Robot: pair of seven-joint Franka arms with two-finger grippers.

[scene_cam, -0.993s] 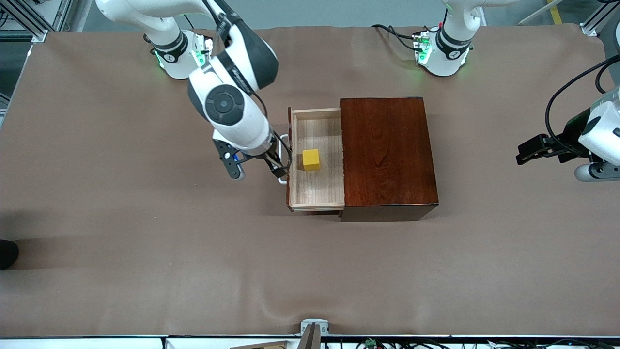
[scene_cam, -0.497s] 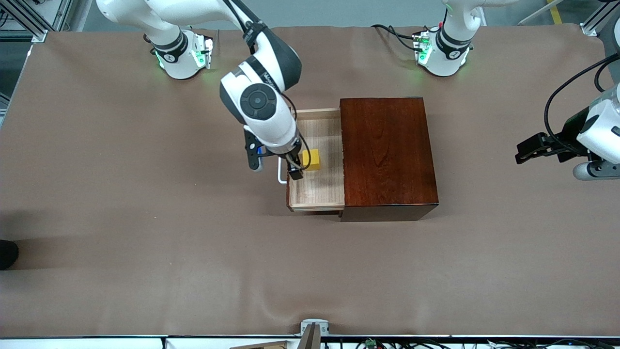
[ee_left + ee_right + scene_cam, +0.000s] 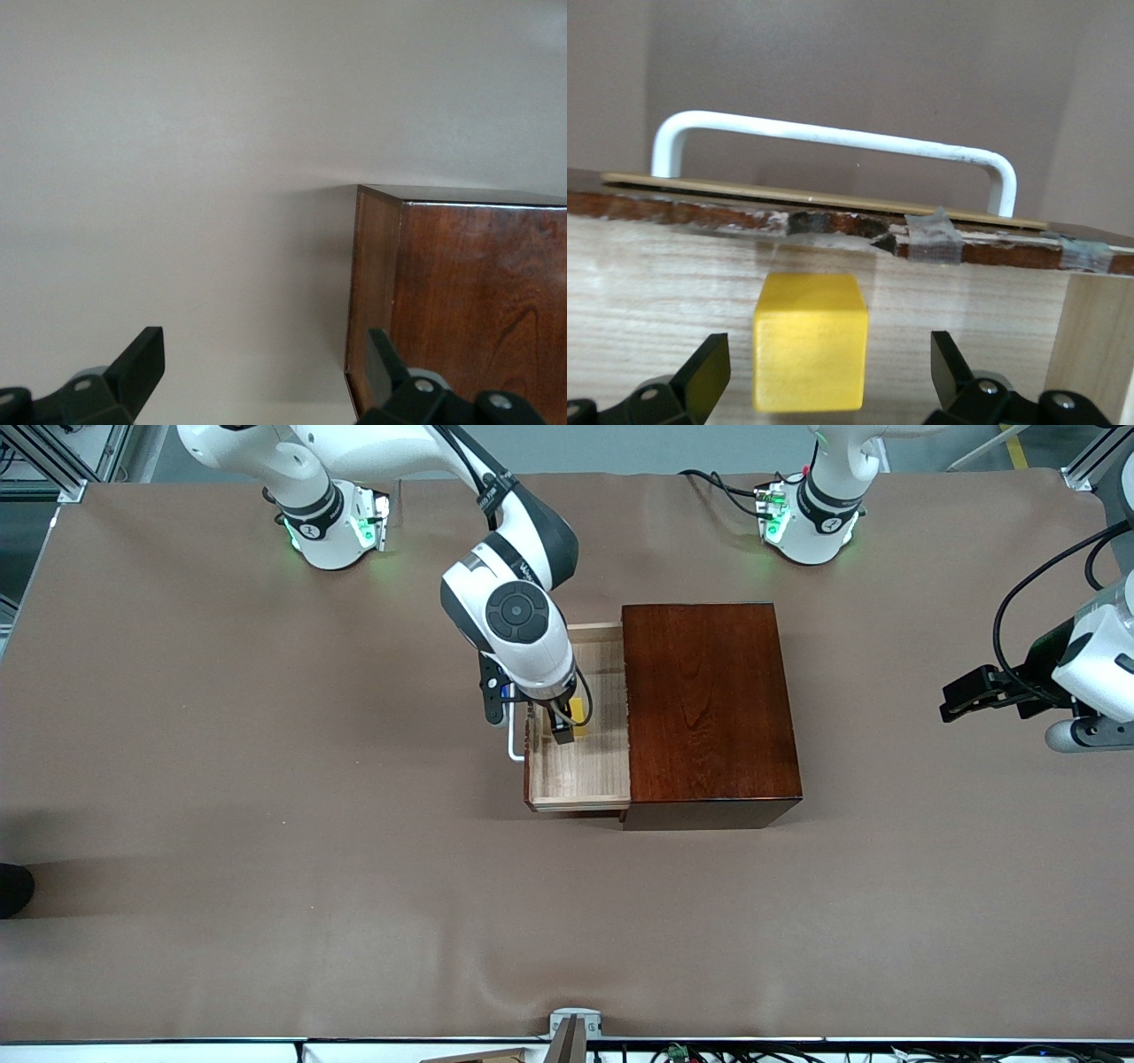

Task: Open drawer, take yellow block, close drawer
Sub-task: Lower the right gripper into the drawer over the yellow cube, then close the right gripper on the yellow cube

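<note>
The drawer (image 3: 585,775) stands pulled out of the dark wooden box (image 3: 709,708), toward the right arm's end of the table, its white handle (image 3: 514,746) on the outer face. The yellow block (image 3: 578,710) lies on the drawer's pale floor, mostly hidden under the right arm's wrist. My right gripper (image 3: 558,726) hangs open over the drawer. In the right wrist view the block (image 3: 810,352) sits between the spread fingertips (image 3: 709,367), touching neither, with the handle (image 3: 833,137) past it. My left gripper (image 3: 961,695) waits open at the left arm's end of the table.
The brown table cloth (image 3: 266,824) spreads wide around the box. In the left wrist view a corner of the box (image 3: 469,301) shows past my left gripper (image 3: 263,372). The drawer's side walls (image 3: 1094,336) stand well clear of the block.
My right arm has swung from beside the handle to over the open drawer, bringing its open gripper above the yellow block. The left arm has stayed nearly still.
</note>
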